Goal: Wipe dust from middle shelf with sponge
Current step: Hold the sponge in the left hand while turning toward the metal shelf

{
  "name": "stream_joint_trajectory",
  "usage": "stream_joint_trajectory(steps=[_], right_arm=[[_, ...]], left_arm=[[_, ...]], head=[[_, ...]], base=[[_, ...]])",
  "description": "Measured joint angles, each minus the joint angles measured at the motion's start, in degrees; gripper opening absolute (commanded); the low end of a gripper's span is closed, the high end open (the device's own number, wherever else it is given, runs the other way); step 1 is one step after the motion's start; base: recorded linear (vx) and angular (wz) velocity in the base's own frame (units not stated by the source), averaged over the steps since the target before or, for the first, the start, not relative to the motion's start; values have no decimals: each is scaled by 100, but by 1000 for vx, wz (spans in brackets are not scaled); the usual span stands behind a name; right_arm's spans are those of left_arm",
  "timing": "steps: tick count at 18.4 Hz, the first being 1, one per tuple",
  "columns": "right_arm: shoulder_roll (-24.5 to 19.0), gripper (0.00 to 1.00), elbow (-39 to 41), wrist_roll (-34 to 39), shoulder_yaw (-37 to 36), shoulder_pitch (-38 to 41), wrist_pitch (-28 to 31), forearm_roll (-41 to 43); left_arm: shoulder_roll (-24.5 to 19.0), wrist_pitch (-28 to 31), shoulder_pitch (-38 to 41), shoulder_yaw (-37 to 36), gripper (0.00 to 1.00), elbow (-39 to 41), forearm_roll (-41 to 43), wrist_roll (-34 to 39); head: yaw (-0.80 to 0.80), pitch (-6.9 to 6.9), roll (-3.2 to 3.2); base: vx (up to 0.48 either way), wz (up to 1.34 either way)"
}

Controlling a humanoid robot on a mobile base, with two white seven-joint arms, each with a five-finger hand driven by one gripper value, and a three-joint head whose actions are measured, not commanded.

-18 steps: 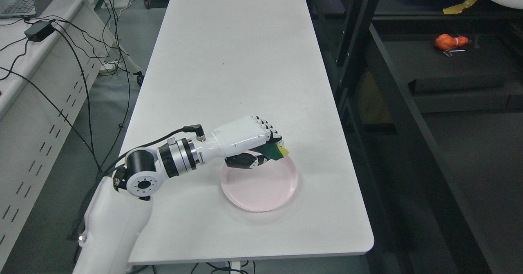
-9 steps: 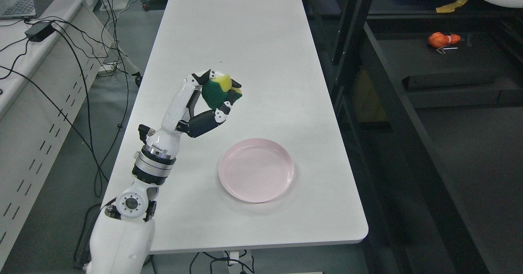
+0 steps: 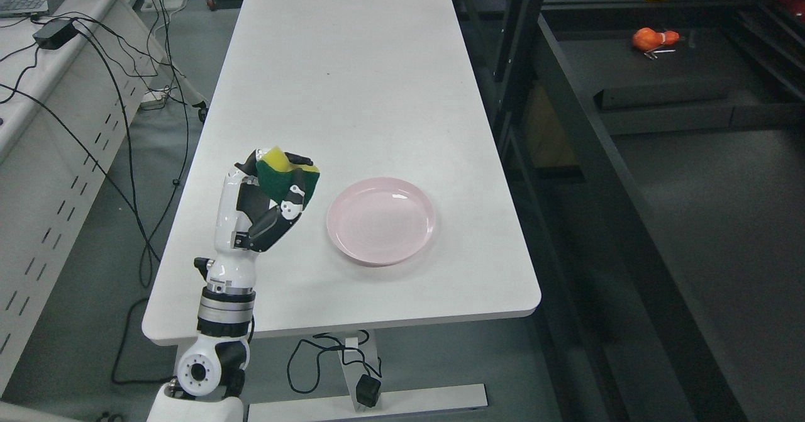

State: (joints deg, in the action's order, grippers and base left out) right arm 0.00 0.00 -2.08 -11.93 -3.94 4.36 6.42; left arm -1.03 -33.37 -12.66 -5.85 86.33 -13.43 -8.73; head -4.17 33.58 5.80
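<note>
Left hand [image 3: 267, 205] is raised above the white table [image 3: 352, 63], fingers [image 3: 295, 199] curled tight around the sponge [image 3: 283, 173], yellow foam on top and green scrub face toward the palm. We see the pink plate [image 3: 380, 221] lying bare just right of the hand, not touching it. Right arm is out of view. We judge the pick-up done and the carry in hand: sponge lifted, no wiping yet. Dark shelf rack [image 3: 635, 133] stands well apart at right, an orange object [image 3: 651, 37] on one level. Next we'd need to swing across to the middle shelf and press the sponge flat; we can't tell for sure which level that is.
</note>
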Motion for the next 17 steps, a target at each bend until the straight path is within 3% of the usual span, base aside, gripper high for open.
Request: stream_joint_trajectory(steps=[17], right_arm=[[0,100,0,0,0,-2,0,0]], left_arm=[[86,-233,722,-329,5,176,-250,9]], head=[[0,0,0]], base=[[-184,-113]])
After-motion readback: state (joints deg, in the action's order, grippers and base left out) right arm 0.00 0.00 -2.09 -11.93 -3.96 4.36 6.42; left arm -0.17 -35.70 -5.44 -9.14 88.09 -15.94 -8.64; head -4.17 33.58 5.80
